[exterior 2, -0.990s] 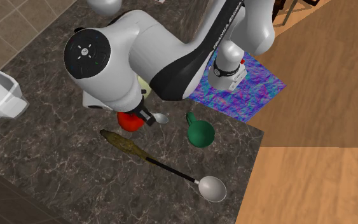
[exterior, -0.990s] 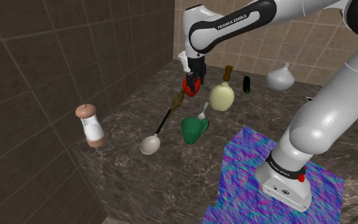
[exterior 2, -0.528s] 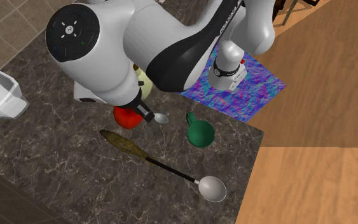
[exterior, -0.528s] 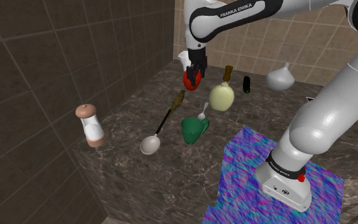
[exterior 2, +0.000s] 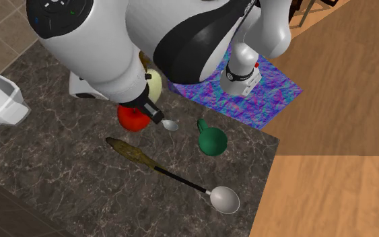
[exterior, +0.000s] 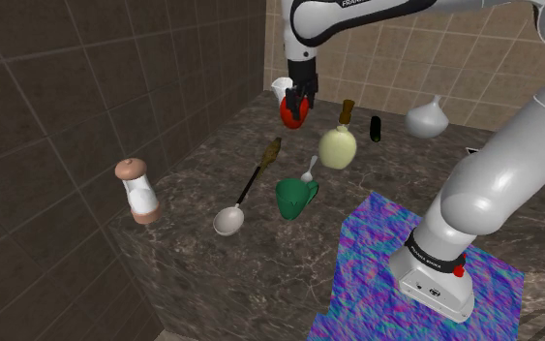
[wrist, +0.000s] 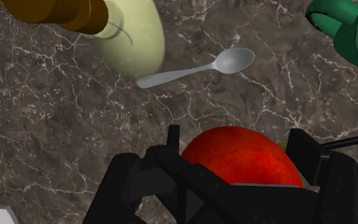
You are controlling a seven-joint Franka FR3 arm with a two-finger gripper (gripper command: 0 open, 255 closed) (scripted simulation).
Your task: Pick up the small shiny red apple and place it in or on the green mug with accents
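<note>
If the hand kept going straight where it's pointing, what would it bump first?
Probably the dark stone counter, with the red apple it holds touching first. The hand points down at bare stone just short of the small spoon, though depth is hard to judge.

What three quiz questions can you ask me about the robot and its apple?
1. True or false: the gripper is shut on the apple.
2. What colour is the mug? A green, B blue, C yellow.
3. Which lies nearer the mug: the small spoon or the vase?

Key: 1 true; 2 A; 3 small spoon.
</note>
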